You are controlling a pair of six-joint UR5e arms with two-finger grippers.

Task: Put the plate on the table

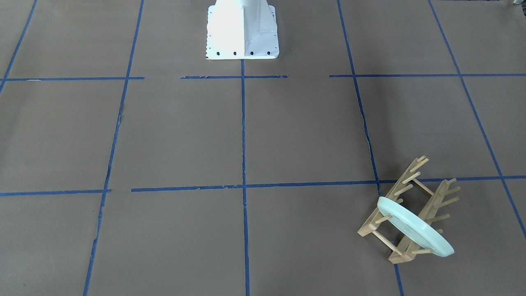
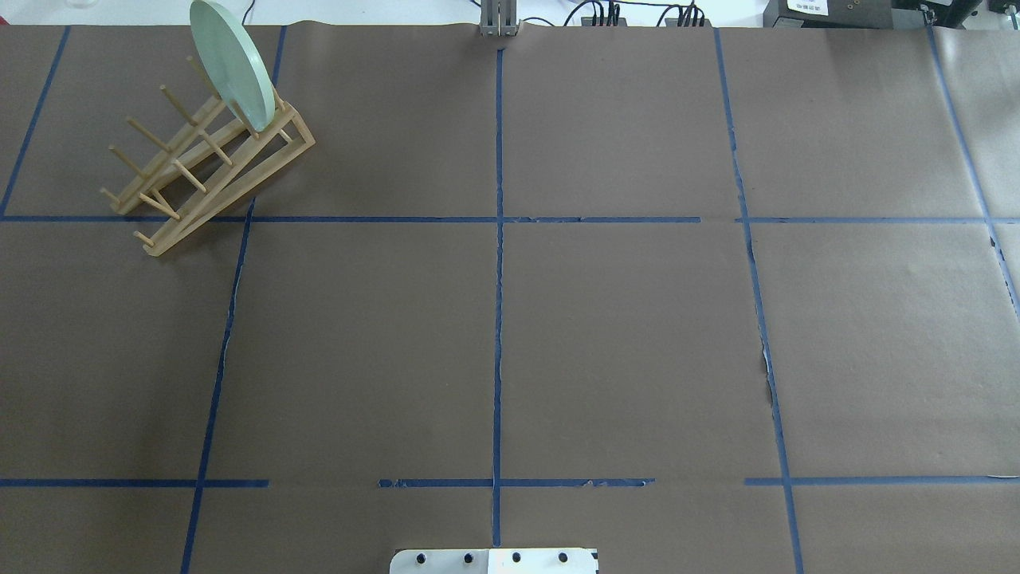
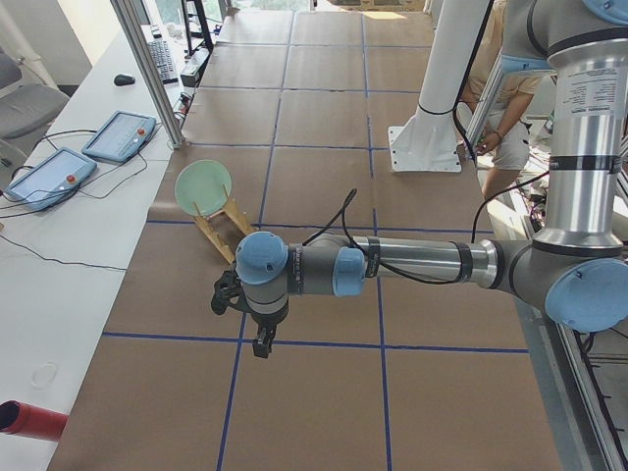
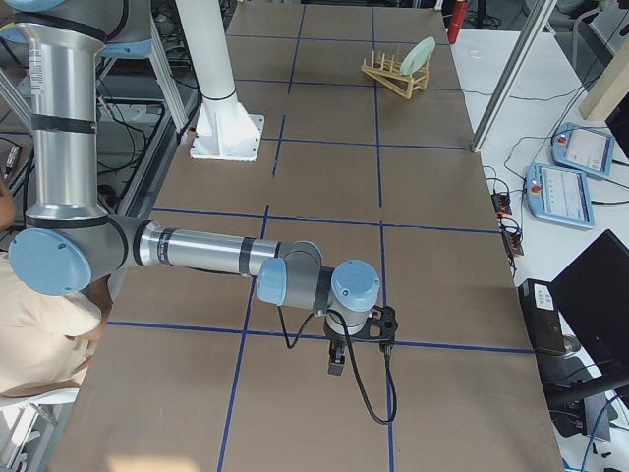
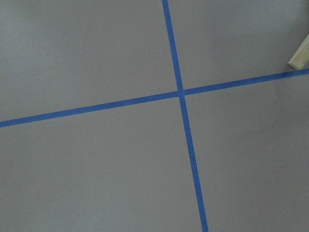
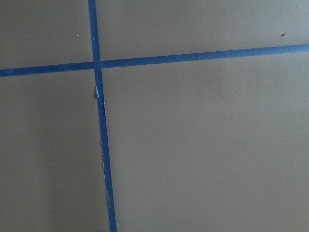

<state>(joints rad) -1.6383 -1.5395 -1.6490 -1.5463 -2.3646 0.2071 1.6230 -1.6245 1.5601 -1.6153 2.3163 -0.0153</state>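
Okay, you had the plate [image 2: 231, 64] standing on edge in the wooden rack [image 2: 231, 195], leaned between the pegs at the rack's far end and off the brown paper of the table [image 2: 621, 343]. The rack sat at the far left corner in the overhead view, with its near end over a line of blue tape [image 2: 498, 319].

Neither arm touched the plate or the rack. Your left gripper [image 3: 263, 343] hung pointing down over the table, apart from the rack. It showed only in the side view, so I cannot tell if its fingers were apart or together. Same for the right gripper [image 4: 336, 364]: it pointed down by a tape line, well apart from the plate, and I cannot tell its state.

The left wrist camera showed 2 crossing tape lines and a wood corner [image 5: 299, 55] at its right edge. The right wrist camera showed only paper and 2 crossing tape lines. The white base [image 1: 242, 33] stood at the table's near middle edge.
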